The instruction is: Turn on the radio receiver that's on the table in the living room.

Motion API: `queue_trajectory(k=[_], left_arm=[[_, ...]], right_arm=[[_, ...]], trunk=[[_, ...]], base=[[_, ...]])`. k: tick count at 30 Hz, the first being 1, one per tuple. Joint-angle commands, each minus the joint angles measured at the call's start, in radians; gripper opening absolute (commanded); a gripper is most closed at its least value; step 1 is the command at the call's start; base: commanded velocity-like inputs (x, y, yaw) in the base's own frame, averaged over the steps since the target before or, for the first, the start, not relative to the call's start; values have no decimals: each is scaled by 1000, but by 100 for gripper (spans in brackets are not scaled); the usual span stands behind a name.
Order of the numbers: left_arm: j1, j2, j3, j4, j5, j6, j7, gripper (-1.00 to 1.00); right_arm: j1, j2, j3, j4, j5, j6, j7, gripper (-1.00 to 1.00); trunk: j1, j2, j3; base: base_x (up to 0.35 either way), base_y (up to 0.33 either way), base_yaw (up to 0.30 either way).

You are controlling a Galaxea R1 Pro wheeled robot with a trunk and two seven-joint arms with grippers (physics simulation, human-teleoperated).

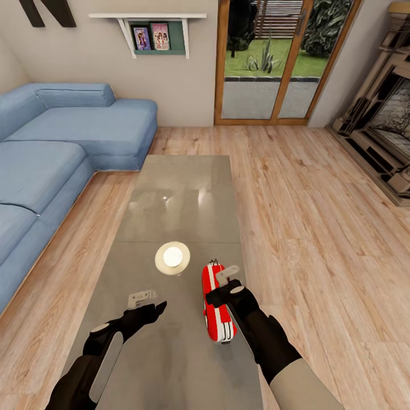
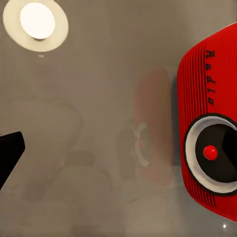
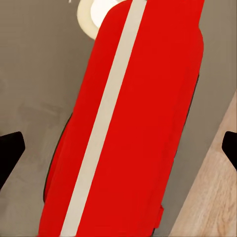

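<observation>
Both pincers open, right pincer [image 1: 228, 283] over radio receiver [image 1: 217, 307] near table [image 1: 182, 188] edge.

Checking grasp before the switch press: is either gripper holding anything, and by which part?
Nothing is held. The right gripper hovers open over the radio receiver, fingers wide of its banded top; the left gripper is beside it, empty.

The radio [image 1: 215, 307] stands on the table [image 1: 182, 193], directly under the right gripper [image 1: 226, 285], near the table's right edge. The left gripper [image 1: 149, 306] hangs over the tabletop to the radio's left, apart from it. A disc [image 1: 172, 258] lies on the table ahead of both grippers, between them and nearer the left one. The sofa [image 1: 51, 154] runs along the table's left side; glass doors [image 1: 279, 57] stand beyond its far end, the fireplace [image 1: 381, 131] off to the right.
</observation>
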Motion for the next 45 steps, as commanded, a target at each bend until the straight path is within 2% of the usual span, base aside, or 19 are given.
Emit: queue_trajectory(k=[1,15,20,25,45], left_arm=[[0,0,0,0,0,0,0,100],[0,0,0,0,0,0,0,100],[0,0,0,0,0,0,0,100],[0,0,0,0,0,-1,0,100],[0,0,0,0,0,0,0,100]], right_arm=[[0,0,0,6,-9,-2,0,100],[0,0,1,38,-28,-28,0,100],[-32,0,0,121,-31,-63,0,100],[-57,0,0,169,-68,-81,0,100],[-60,0,-5,183,-79,-84,0,100]], trunk=[[0,0,0],[0,0,0],[0,0,0],[0,0,0],[0,0,0]], base=[[0,0,0],[0,0,0],[0,0,0],[0,0,0],[0,0,0]])
